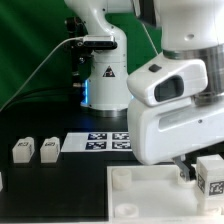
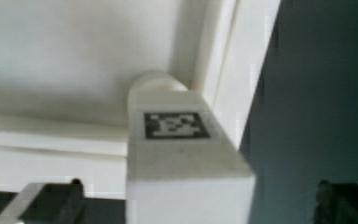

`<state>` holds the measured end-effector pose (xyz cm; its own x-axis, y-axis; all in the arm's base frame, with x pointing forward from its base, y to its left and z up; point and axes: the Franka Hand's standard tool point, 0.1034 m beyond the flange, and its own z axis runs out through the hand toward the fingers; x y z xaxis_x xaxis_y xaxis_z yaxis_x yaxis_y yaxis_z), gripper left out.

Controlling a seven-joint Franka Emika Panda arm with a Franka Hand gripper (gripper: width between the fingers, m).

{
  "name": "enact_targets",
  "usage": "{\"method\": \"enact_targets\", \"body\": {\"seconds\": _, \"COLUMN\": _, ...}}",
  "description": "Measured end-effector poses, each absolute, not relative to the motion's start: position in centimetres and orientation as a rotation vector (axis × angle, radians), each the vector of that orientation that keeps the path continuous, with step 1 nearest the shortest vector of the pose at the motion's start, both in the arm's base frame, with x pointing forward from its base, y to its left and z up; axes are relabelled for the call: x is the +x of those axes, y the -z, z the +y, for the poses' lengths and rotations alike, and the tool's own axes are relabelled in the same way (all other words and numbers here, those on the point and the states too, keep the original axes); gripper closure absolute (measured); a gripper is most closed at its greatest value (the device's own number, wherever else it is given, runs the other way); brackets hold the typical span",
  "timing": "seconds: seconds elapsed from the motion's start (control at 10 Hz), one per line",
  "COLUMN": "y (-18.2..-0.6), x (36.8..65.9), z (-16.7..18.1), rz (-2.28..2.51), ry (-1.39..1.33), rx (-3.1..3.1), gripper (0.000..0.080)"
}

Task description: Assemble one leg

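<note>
A leg (image 2: 179, 150), a chunky white block with a black-and-white tag on its face, stands between my fingers in the wrist view, its far end at a corner of the large white panel (image 2: 69, 70). My gripper (image 2: 190, 198) is open, with a gap showing between the leg and each dark finger (image 2: 51, 200). In the exterior view the same leg (image 1: 210, 176) stands upright at the right corner of the panel (image 1: 145, 200), and my gripper (image 1: 198, 170) hangs low around it. Only one finger (image 1: 186, 172) shows there.
Two more legs (image 1: 22, 150) (image 1: 49, 148) lie on the black table at the exterior view's left. The marker board (image 1: 108, 141) lies behind the panel. The arm's white base (image 1: 105, 70) stands at the back, in front of a green backdrop.
</note>
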<state>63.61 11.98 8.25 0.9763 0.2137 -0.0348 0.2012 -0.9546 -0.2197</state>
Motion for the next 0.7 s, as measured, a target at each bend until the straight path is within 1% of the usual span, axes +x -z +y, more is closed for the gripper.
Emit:
{"method": "enact_targets", "body": {"seconds": 0.1, "y": -7.76, "x": 63.30, "z": 11.91, "rz": -0.308, "ry": -0.087, "rx": -2.907, "gripper": 0.0151}}
{"method": "enact_targets", "body": {"seconds": 0.4, "y": -7.66, "x": 63.25, "z": 11.80, "rz": -0.305, "ry": -0.086, "rx": -2.908, "gripper": 0.0162}}
{"method": "enact_targets", "body": {"seconds": 0.6, "y": -7.67, "x": 63.34, "z": 11.64, "rz": -0.305, "ry": -0.083, "rx": -2.911, "gripper": 0.0501}}
{"method": "enact_targets", "body": {"seconds": 0.7, "y": -7.64, "x": 63.36, "z": 11.52, "rz": -0.286, "ry": -0.083, "rx": -2.913, "gripper": 0.0500}}
